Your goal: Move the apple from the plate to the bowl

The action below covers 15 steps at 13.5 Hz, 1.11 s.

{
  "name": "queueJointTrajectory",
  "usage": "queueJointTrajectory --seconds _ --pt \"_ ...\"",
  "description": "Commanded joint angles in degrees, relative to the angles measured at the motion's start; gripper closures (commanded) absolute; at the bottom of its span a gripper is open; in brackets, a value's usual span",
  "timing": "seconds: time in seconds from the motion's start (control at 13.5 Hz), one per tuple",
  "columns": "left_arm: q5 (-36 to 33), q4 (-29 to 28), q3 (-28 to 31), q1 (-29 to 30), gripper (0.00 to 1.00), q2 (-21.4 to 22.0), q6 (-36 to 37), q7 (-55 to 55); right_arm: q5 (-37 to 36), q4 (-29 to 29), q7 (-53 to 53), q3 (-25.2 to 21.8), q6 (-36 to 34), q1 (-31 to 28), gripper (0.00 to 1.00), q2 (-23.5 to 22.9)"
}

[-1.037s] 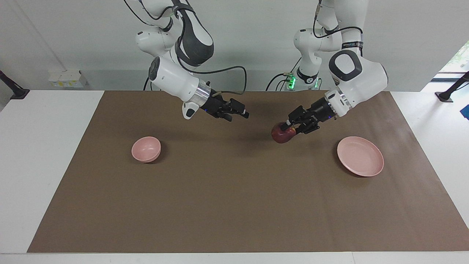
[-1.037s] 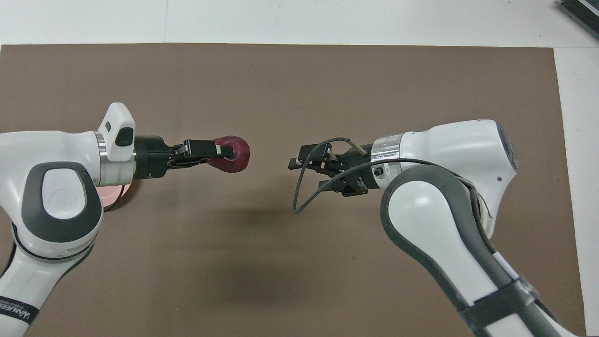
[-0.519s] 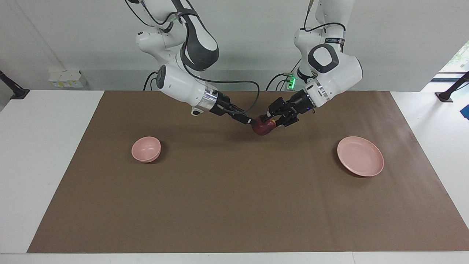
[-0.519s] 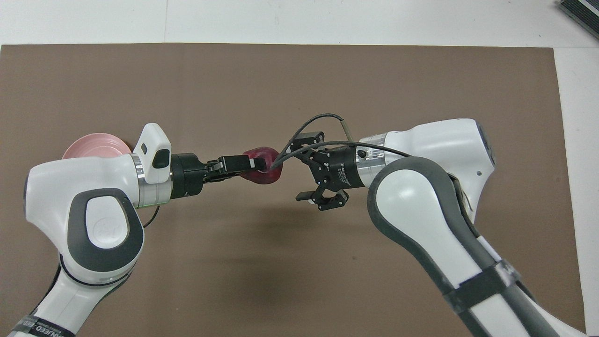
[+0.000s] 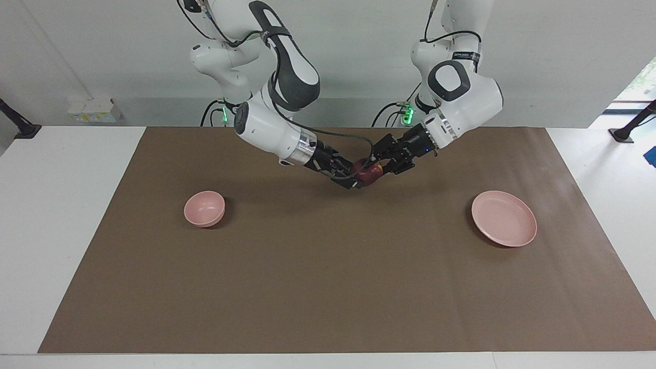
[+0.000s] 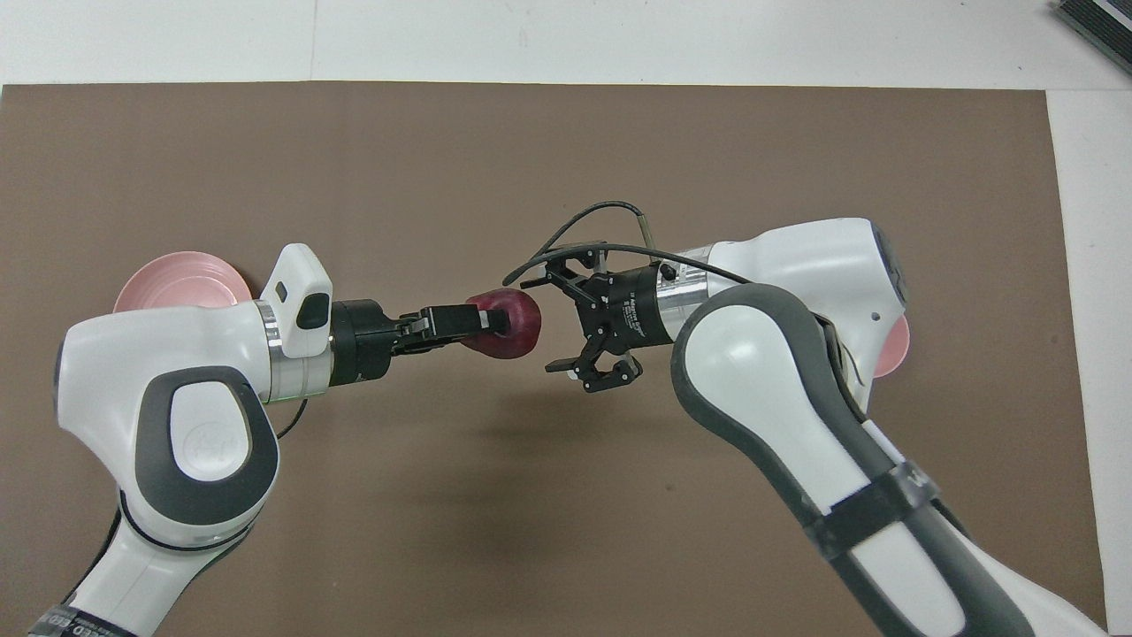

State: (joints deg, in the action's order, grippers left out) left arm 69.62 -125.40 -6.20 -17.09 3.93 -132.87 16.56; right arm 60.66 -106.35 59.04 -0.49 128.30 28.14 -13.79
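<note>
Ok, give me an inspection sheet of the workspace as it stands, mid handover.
Surface: brown mat on a white table.
Apple: in the air over the mat's middle, held by the left hand.
Plate: bare, at the left arm's end.
Bowl: holds nothing, at the right arm's end.
Right hand: open right by the apple.
Clutter: nothing seen.
Cables: black cable looping off the right wrist.
Surroundings: white wall; dark object at the table's corner.
</note>
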Motion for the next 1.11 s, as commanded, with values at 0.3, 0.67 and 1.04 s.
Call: queueJointTrajectory --seconds 0.3,0.67,1.04 --pt "1.31 -0.90 0.75 -1.37 1.00 1.78 -1.33 -0.74 3.85 2.81 0.55 0.14 0.11 0.60 0.12 -0.80" --pt "1.31 -0.81 0.75 -1.37 1.00 1.78 -1.16 -1.00 3.59 2.73 0.37 0.05 0.11 1.13 1.00 -1.06" --pt "1.22 -0.37 0.75 -1.37 0.79 1.52 -0.81 -3.02 2.98 2.46 0.55 0.05 -0.15 0.69 1.00 -0.97"
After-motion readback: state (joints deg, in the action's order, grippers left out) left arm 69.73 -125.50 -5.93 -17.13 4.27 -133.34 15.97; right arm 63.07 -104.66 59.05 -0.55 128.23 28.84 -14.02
